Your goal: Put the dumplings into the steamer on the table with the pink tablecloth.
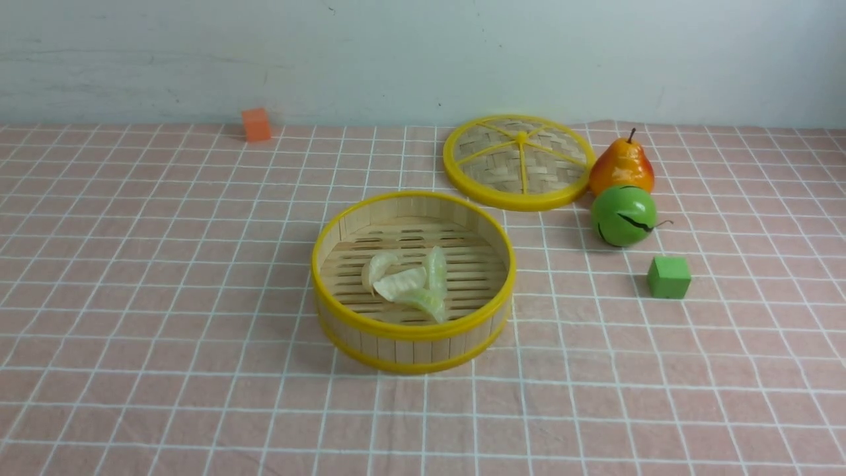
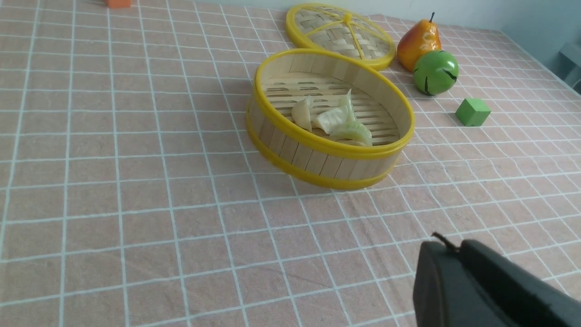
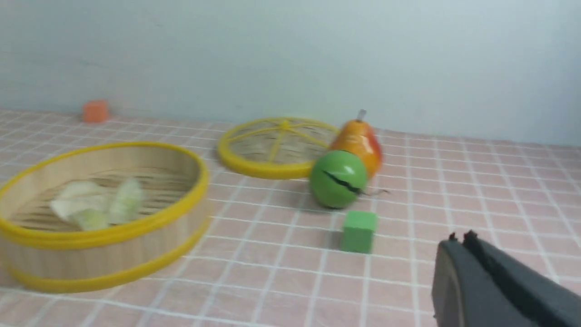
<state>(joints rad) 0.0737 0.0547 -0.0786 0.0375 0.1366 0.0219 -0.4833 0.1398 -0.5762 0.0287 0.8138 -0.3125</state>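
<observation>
Look at the steamer (image 1: 413, 284) first, operator: it sits open on the desk (image 1: 132, 297), on the pink tablecloth (image 1: 661, 396), and that basket is your landmark for everything else. Inside it, on the slatted floor, you have the dumplings (image 1: 410, 281) bunched in one loose cluster, touching and overlapping one another, clear of the wall. You can make out four pale crescents from the front; in the right wrist view they blur into a whitish-green heap. No dumpling lies on the cloth outside the basket.

Beyond the steamer and off to its right, the woven lid (image 1: 520, 160) lies flat, close to the basket's far rim but not touching it. Right of that lid you see the pear (image 1: 621, 165) standing upright, pressed against the lid's edge, and the green apple (image 1: 623, 215) just in front of the pear, touching it. The green cube (image 1: 669, 277) sits nearer still, to the steamer's right, apart from the apple. Far behind the steamer on its left, by the wall, there is the orange cube (image 1: 256, 124), well apart from everything.

Nothing hangs over the basket's opening. Your left tool (image 2: 447, 247) shows only in its wrist view, tips pressed together, empty, on the near side of the steamer. Your right tool (image 3: 459, 238) is likewise closed up on nothing, held high in the air, well short of the green cube.
</observation>
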